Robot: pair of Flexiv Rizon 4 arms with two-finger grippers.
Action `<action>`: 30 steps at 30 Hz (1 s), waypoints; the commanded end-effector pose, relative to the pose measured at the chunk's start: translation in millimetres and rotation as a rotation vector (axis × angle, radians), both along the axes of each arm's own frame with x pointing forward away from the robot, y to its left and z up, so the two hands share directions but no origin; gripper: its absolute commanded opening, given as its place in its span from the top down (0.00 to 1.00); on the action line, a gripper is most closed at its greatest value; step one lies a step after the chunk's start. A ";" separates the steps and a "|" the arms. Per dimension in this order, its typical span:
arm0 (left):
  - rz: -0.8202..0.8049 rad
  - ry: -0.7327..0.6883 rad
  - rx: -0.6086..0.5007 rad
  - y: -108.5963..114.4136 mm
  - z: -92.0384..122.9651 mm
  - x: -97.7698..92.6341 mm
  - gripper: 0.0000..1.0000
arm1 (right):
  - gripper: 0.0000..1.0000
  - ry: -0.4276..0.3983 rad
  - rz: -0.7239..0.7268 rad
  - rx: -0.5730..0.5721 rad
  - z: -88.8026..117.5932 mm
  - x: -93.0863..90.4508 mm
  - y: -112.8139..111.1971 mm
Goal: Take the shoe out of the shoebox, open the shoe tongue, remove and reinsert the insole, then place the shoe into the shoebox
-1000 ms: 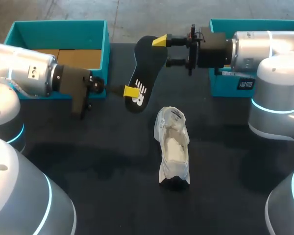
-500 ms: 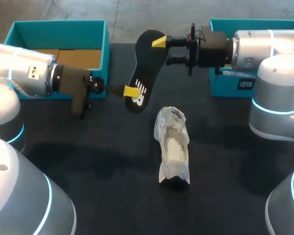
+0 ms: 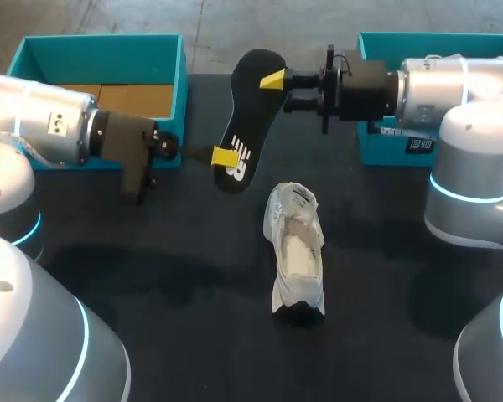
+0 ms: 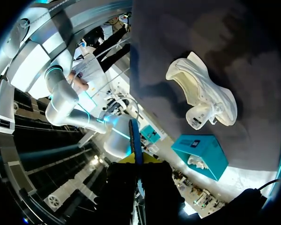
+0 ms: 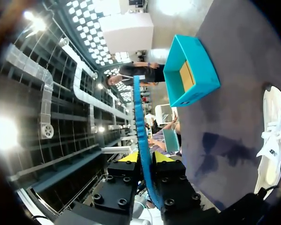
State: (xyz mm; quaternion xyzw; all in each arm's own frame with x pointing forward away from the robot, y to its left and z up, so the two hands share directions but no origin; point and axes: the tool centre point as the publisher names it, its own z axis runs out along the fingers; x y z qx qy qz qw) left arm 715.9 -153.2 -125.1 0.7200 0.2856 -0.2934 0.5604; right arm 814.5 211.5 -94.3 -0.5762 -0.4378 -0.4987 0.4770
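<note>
Above the far middle of the table (image 3: 193,318), the black insole (image 3: 247,117) hangs in the air, clear of everything, pinched at both ends. The left tool (image 3: 224,157) grips its nearer end and the right tool (image 3: 274,80) its farther end. In each wrist view the insole runs edge-on between that tool's yellow tips, which stand narrow against its two faces.

The white shoe (image 3: 298,251) sits on the table just near of the insole, by itself, sole down, with its mouth facing up and the pale lining showing. A teal shoebox (image 3: 33,50) stands at the far left and another teal box (image 3: 377,38) at the far right.

The insole looks thin, light and bendy, most likely foam with a cloth face. It should need little force, and a hard pinch would only crease it. Held by one end alone it would probably droop, so the two-ended hold suits it. For putting it back I would keep the grip at the rear end and feed the free front end into the mouth.

The shoe seems light with a soft upper that would collapse under a squeeze. Its firmer rear rim or sole edge is the better place to hold, and one tool should steady it so that it does not slide on the smooth table.
</note>
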 end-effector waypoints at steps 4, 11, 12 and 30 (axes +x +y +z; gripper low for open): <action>0.002 -0.003 -0.003 -0.9 -1.3 -0.2 1.00 | 0.98 0.002 -0.007 -0.007 1.6 -2.1 3.7; 0.002 -0.003 -0.003 -0.9 -1.3 -0.2 1.00 | 0.71 0.005 -0.005 -0.010 1.3 -1.5 5.1; 0.002 -0.003 -0.003 -0.9 -1.3 -0.2 1.00 | 0.55 0.007 -0.006 -0.011 0.9 -1.2 5.0; 0.002 -0.003 -0.003 -0.9 -1.3 -0.2 1.00 | 1.00 0.001 -0.029 -0.013 3.9 0.5 2.0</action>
